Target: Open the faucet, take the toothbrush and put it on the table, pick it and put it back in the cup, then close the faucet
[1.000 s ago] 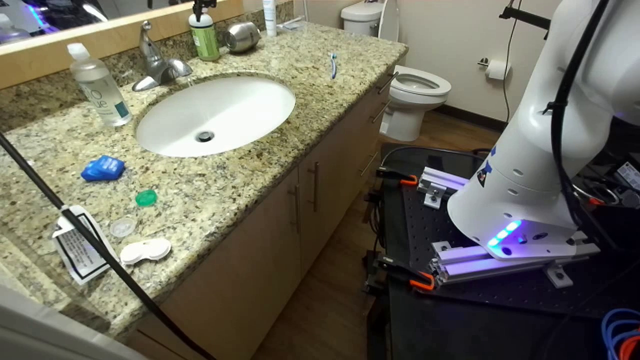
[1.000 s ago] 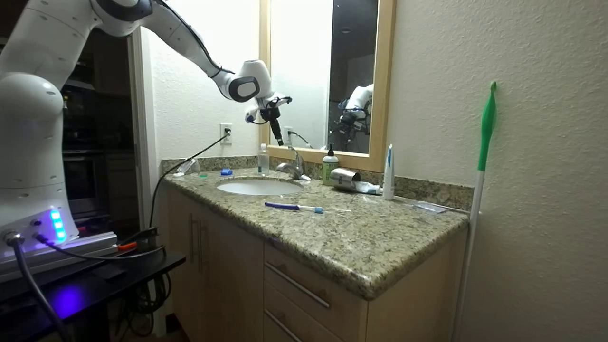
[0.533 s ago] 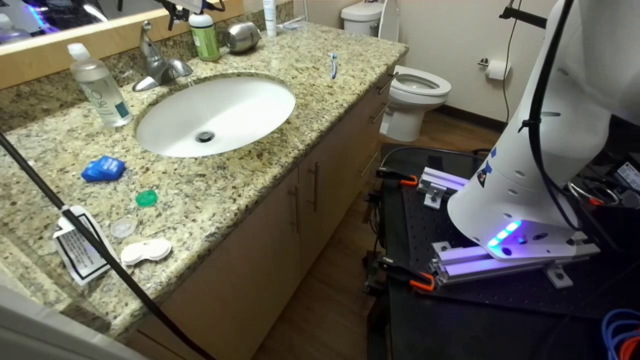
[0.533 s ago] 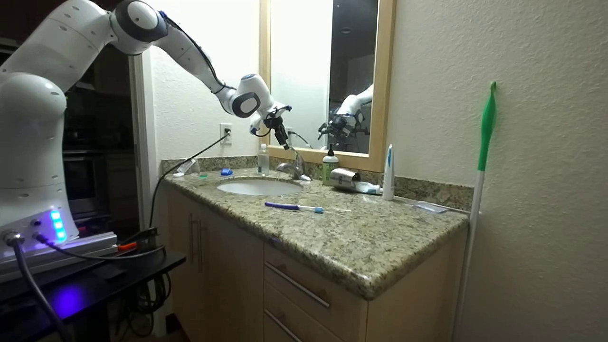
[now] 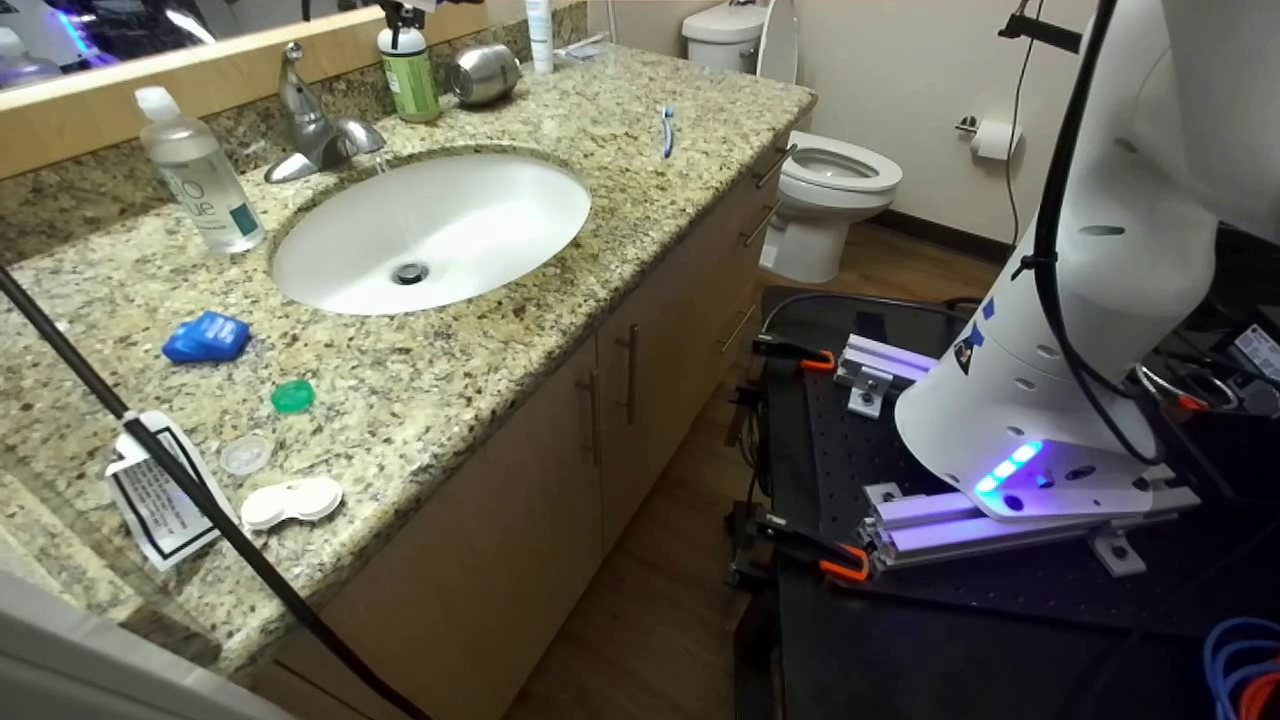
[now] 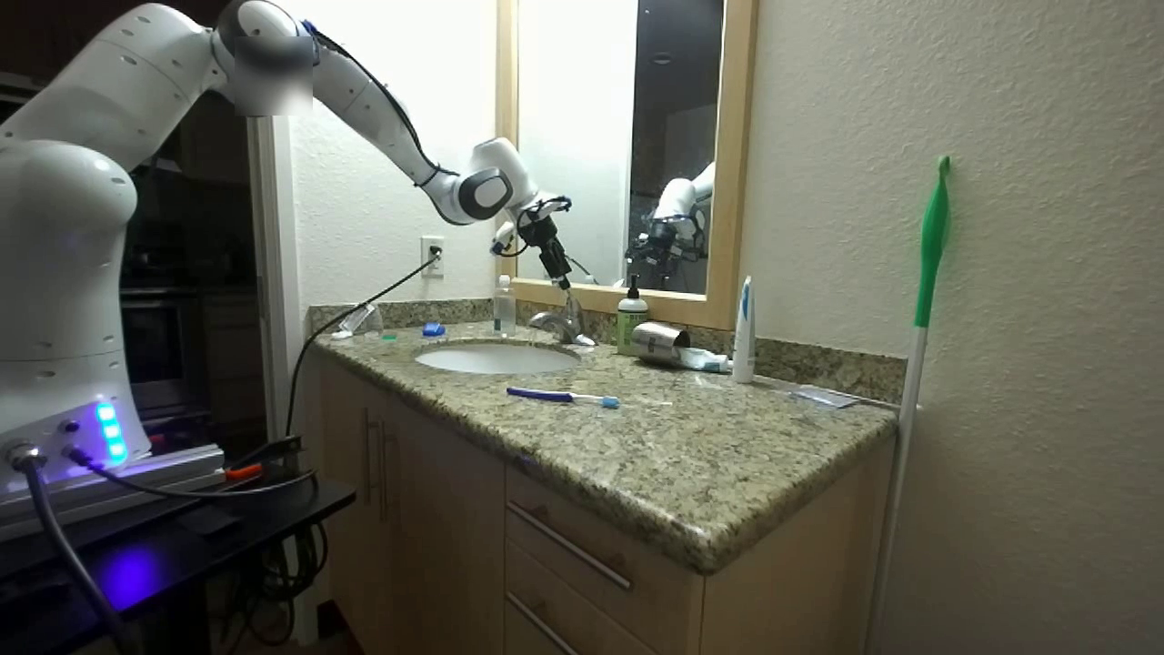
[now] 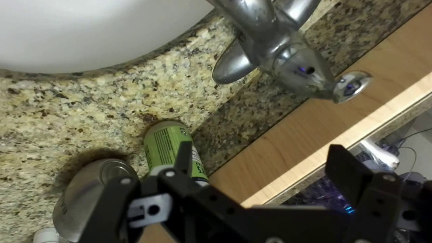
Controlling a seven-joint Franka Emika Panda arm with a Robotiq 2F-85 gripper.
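The tool, its jaws wide apart and holding nothing, hangs near the running faucet, while the toothbrush lies on the tabletop and the cup rests there on its side.

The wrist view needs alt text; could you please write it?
Open gripper across the bottom, chrome faucet at the top. A green bottle and tipped grey cup are partly behind the gripper; a white sink is upper left.
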